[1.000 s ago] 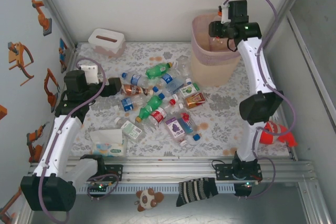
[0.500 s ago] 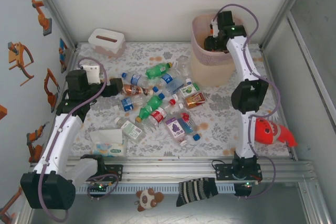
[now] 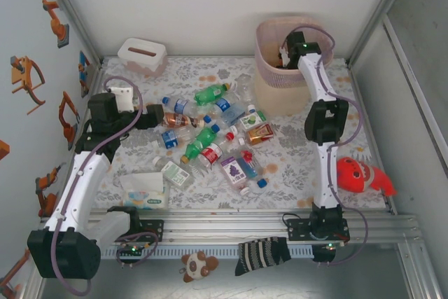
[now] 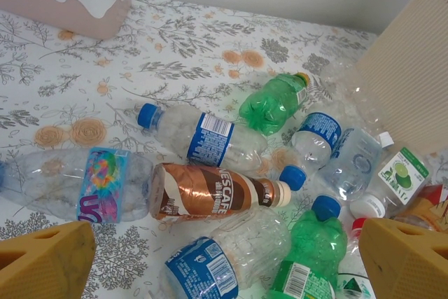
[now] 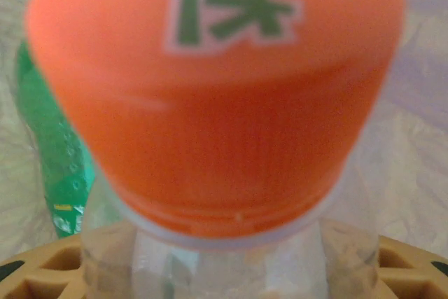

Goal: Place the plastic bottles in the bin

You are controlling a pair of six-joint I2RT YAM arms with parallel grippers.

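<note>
Several plastic bottles (image 3: 210, 127) lie in a heap mid-table, green and clear, among them a brown-labelled one (image 4: 210, 192) and a clear blue-labelled one (image 4: 210, 138). My left gripper (image 3: 155, 115) hovers open at the heap's left edge; in the left wrist view its yellow fingers (image 4: 49, 260) flank a clear blue-labelled bottle (image 4: 231, 257) without touching it. My right gripper (image 3: 287, 52) reaches down into the beige bin (image 3: 269, 85), shut on the neck of a clear bottle with an orange cap (image 5: 217, 89). A green bottle (image 5: 52, 152) lies below against the pink liner.
A white and pink tissue box (image 3: 142, 55) stands at the back left, a soft tissue pack (image 3: 143, 192) near the front left. A red toy (image 3: 360, 175) lies at the right edge. A striped sock (image 3: 262, 253) and a plush toy (image 3: 198, 265) lie beyond the front rail.
My right arm has lowered from above the bin's rim down into the bin, carrying the orange-capped bottle. The left arm has stayed put.
</note>
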